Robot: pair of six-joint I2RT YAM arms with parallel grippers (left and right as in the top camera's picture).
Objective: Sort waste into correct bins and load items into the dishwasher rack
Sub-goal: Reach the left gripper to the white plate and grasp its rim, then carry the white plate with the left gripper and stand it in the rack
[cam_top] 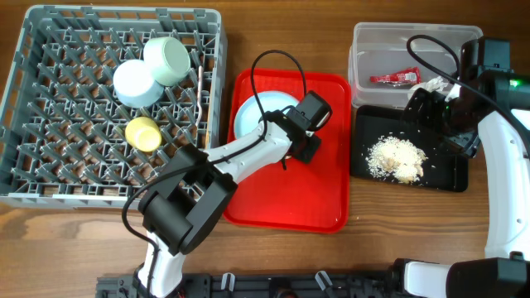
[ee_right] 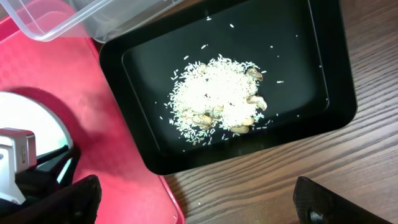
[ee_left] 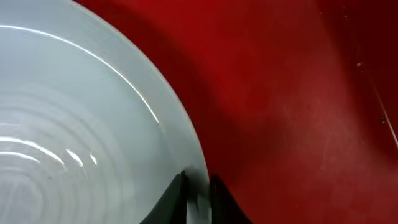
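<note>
Overhead: L arm (cam_top: 248,149) out to plate (cam_top: 255,112)

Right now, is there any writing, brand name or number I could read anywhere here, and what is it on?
No text can be read in any view.
The red wrapper in the clear tub: pale marks, perhaps print, too small to read.
The grey rack, red tray, black tray and pale blue plate: no lettering shows.
</note>
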